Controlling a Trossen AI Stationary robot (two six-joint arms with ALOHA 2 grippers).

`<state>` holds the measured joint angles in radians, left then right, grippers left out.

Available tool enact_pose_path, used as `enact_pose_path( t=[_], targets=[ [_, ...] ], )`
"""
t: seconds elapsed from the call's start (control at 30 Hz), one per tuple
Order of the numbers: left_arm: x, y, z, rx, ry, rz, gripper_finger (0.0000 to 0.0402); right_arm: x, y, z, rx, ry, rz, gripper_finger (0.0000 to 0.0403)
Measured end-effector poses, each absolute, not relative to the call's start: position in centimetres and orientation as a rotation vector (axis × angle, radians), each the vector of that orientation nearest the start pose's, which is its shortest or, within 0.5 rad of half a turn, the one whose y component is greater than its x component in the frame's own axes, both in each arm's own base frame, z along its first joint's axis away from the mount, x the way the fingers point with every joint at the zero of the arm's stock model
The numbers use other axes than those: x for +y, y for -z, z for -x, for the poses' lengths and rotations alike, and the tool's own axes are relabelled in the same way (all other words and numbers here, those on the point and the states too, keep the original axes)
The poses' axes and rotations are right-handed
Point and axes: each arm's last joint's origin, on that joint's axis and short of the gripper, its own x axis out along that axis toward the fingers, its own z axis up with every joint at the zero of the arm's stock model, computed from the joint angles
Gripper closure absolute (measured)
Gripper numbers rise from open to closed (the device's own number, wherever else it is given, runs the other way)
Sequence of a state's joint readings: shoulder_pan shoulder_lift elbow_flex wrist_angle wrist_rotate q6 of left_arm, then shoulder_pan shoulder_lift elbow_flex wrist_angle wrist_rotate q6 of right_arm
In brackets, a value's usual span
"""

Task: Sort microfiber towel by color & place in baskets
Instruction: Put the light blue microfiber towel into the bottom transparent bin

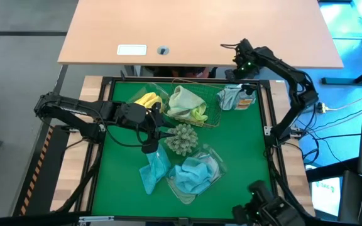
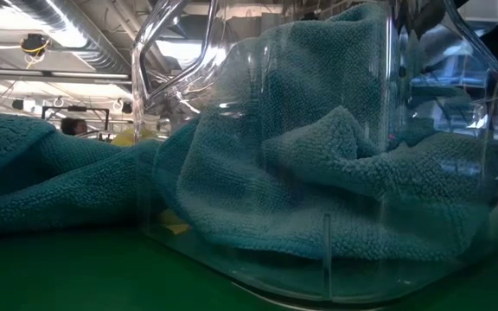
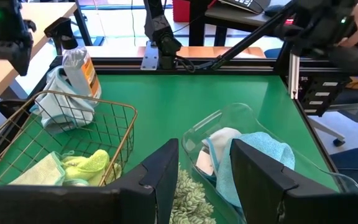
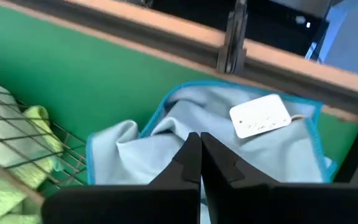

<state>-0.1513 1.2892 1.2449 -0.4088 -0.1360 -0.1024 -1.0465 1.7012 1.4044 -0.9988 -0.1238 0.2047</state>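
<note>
Blue towels [image 2: 318, 173] are slumping, limp and light, in the tub [image 2: 422, 259]; pinch a raised fold. Left gripper [image 3: 204, 180] is hovering open, empty, beside it. Right gripper [image 4: 199, 163] is sitting closed over a pale towel [image 4: 166, 134], grasp unclear.

Blue towel [image 2: 318, 173] inside clear tub [image 2: 456, 52]
</note>
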Motion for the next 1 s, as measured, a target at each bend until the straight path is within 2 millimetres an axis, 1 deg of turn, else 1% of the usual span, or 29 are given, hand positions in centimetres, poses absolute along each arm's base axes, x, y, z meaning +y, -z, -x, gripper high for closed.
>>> enact_pose_path(
  t=[0.13,0.23,0.4,0.47,0.57,0.83,1.0],
  targets=[
    [-3.84,-36.40,-27.81,0.448,-0.008,0.036,0.0262,-28.59,-24.71,-17.51,1.096,0.876,-0.931,0.0402],
    [-3.84,-36.40,-27.81,0.448,-0.008,0.036,0.0262,-28.48,-24.70,-17.51,1.114,0.832,-0.913,0.0402],
    [-3.84,-36.40,-27.81,0.448,-0.008,0.036,0.0262,-28.22,-24.57,-17.31,1.156,0.817,-0.912,0.0401],
    [-3.84,-36.40,-27.82,0.448,-0.008,0.036,0.0262,-28.11,-24.55,-17.24,1.174,0.803,-0.905,0.0392],
    [-3.84,-36.40,-27.81,0.448,-0.008,0.036,0.0262,-28.04,-24.54,-17.20,1.187,0.788,-0.893,0.0360],
    [-3.84,-36.40,-27.81,0.448,-0.008,0.036,0.0262,-28.03,-24.53,-17.18,1.217,0.745,-0.824,0.0239],
    [-3.84,-36.40,-27.81,0.449,-0.008,0.036,0.0262,-27.67,-24.46,-17.80,1.261,0.743,-0.750,0.0190]
  ],
)
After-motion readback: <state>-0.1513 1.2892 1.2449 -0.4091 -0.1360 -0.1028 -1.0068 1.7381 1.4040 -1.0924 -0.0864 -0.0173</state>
